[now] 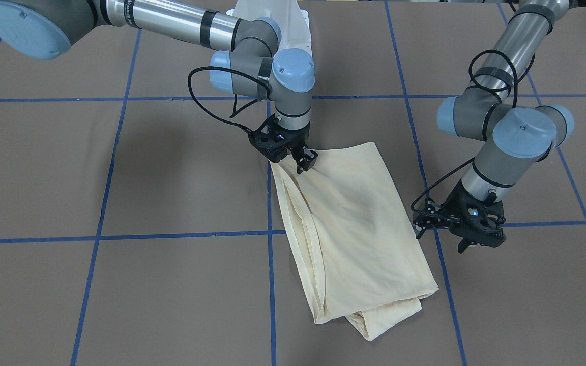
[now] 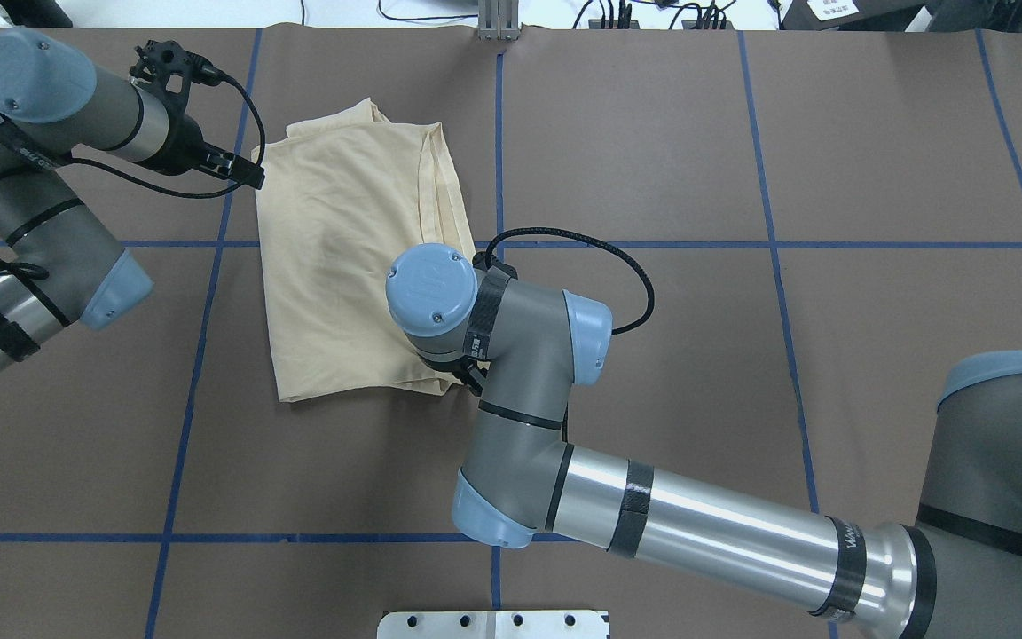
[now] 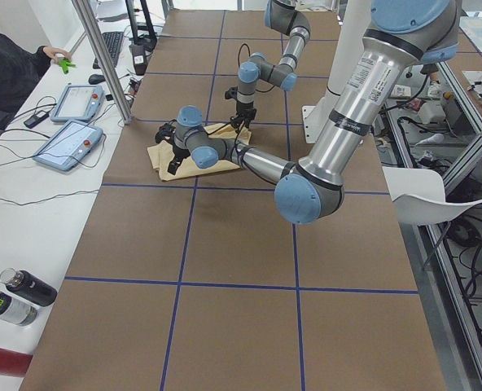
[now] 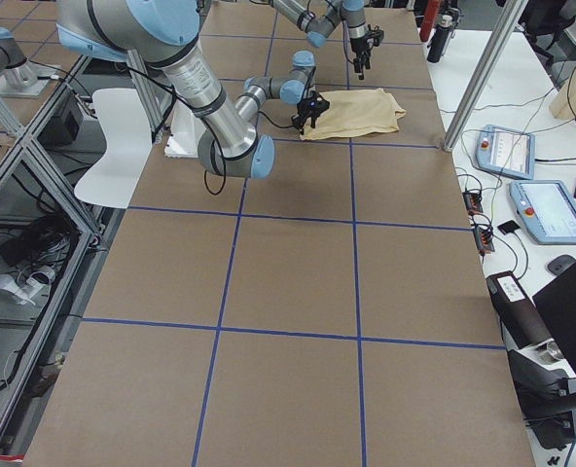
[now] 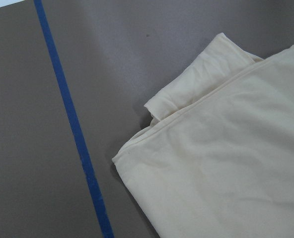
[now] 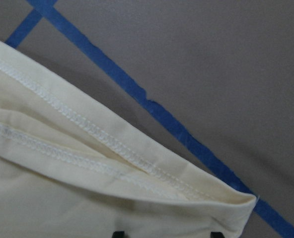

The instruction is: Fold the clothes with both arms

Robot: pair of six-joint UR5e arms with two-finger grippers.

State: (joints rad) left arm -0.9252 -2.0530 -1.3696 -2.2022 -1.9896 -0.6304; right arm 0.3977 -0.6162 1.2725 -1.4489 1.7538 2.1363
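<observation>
Folding half done: a pale cream-yellow knit shirt (image 1: pixel 354 218) lies on the brown paper-covered table (image 1: pixel 171 168). It is already folded lengthwise into a long, narrow panel, with the sleeves tucked out of sight and no print showing. The right arm's black two-finger gripper (image 1: pixel 304 161) sits low at the stitched hem corner nearest the robot. Its fingertips (image 6: pixel 118 235) are apart with the cloth edge between them, not pinched. The left arm's black two-finger gripper (image 1: pixel 441 238) hovers just beside the panel's opposite long edge, jaws spread and carrying nothing.

What appears left is the crosswise folding, bringing the hem end over toward the far end, perhaps more than once. Some neatening may be needed too. One long side shows loose stacked layers, and at the far end a lower flap (image 1: pixel 374 328) pokes out past the top layer.

Bare table opens wide on the robot's right of the panel and toward the robot's base. The left arm crowds the other side, and the far end lies nearer the table's back edge. A blue tape line (image 1: pixel 272 315) runs beside the layered side, a likely guide for squaring up.
</observation>
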